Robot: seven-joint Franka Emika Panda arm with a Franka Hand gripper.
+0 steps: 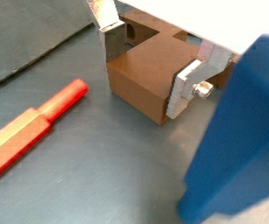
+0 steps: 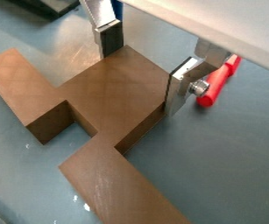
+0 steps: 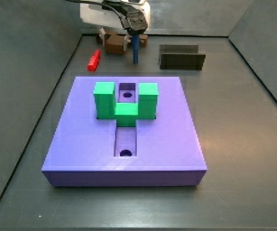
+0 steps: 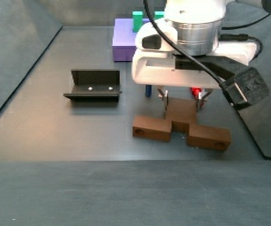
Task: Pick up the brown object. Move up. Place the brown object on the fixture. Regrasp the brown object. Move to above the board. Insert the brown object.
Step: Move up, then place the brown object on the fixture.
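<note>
The brown object (image 1: 148, 74) (image 2: 102, 96) is a stepped flat block lying on the dark floor, seen in both side views too (image 3: 112, 41) (image 4: 179, 131). My gripper (image 1: 145, 68) (image 2: 145, 66) straddles its middle section from above, and both silver fingers press against its opposite sides, so it is shut on it. In a side view the gripper (image 4: 183, 101) hangs straight over the block. The fixture (image 4: 94, 86) (image 3: 181, 59) stands apart from the block, with nothing in it. The purple board (image 3: 128, 135) (image 4: 124, 40) lies farther off.
A red peg (image 1: 31, 127) (image 2: 216, 83) (image 3: 92, 60) lies on the floor close to the block. A blue peg (image 1: 236, 131) (image 3: 135, 50) stands right beside one finger. A green U-shaped piece (image 3: 124, 101) sits on the board. Dark walls enclose the floor.
</note>
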